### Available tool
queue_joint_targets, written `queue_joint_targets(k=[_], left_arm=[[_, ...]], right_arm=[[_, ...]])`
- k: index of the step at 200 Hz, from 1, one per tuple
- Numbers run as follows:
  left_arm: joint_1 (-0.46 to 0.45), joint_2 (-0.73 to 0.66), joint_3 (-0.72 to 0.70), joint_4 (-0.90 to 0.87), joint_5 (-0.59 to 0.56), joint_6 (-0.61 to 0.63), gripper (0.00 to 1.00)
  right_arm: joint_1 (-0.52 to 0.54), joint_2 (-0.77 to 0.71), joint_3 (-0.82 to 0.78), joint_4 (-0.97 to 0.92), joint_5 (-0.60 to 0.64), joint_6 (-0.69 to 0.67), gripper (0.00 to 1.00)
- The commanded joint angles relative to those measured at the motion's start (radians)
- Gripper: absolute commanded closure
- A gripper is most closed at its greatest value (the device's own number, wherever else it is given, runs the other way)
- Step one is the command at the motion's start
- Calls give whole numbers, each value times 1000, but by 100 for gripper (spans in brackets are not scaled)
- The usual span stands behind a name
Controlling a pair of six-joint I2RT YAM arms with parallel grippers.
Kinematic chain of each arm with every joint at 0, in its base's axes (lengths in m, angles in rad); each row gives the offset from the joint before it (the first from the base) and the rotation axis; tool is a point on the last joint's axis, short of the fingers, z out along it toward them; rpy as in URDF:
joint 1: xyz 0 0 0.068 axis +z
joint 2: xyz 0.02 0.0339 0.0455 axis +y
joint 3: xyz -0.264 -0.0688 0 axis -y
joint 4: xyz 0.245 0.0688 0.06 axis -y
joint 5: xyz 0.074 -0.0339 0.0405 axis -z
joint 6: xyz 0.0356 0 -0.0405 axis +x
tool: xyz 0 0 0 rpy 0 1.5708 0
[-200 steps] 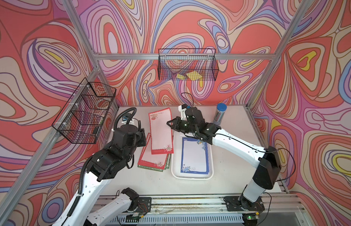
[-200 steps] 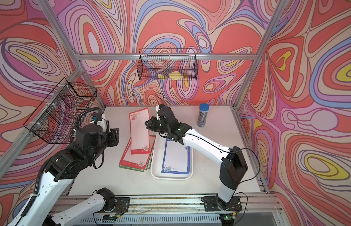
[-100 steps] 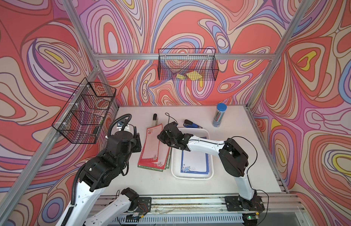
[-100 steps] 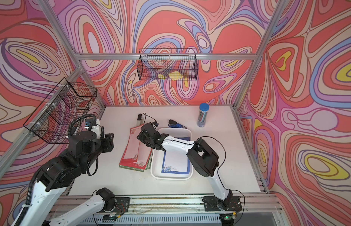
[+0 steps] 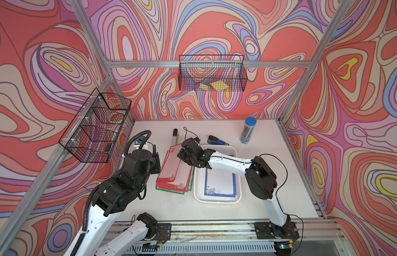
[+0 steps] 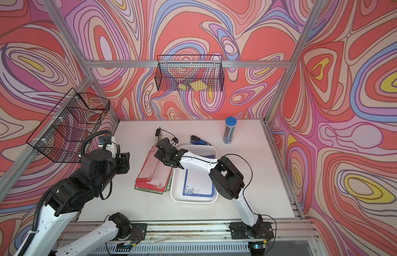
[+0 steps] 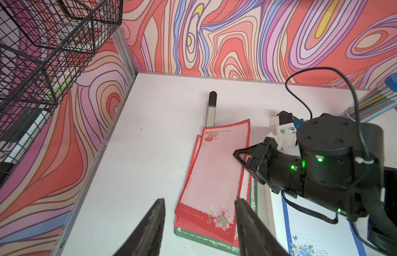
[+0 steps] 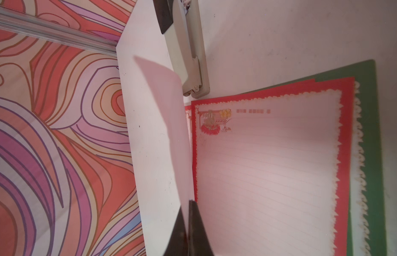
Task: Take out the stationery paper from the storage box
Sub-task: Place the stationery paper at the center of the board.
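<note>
Box — blue sheet flat inside, long axis along the box's, right arm nearer; right fingers, closed tight, pinch a red sheet over the pile just left of the box — left fingers parted midway, holding nothing.

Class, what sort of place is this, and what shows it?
Probably a robot test booth: a left arm and right arm bolted to a rail, patterned walls on an aluminium frame, and paper and a stapler as props.

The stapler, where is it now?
In both top views, the stapler lies just behind the tray, left of the pen tube.
</note>
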Motion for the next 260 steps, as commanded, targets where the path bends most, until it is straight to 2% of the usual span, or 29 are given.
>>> queue_joint_targets(k=[1,21,44,111,149,201,260], left_arm=[[6,-12,-30,9,-8,11,46],[7,-17,-48,16,-4,-1,46],[7,-14,-55,19,1,-4,45],[6,-15,-50,16,-13,4,45],[7,-5,-53,23,-11,3,45],[6,16,-47,33,8,1,45],[7,75,-49,26,93,0,45]], right_arm=[[5,-6,-19,-48,23,-15,100],[5,-17,-40,-52,27,-13,97],[5,-26,-37,-69,29,-22,82],[5,-82,-29,-144,60,-25,61],[7,-138,-28,-198,125,-41,56],[6,-190,-2,-232,178,-100,54],[6,-225,80,-285,244,-252,54]])
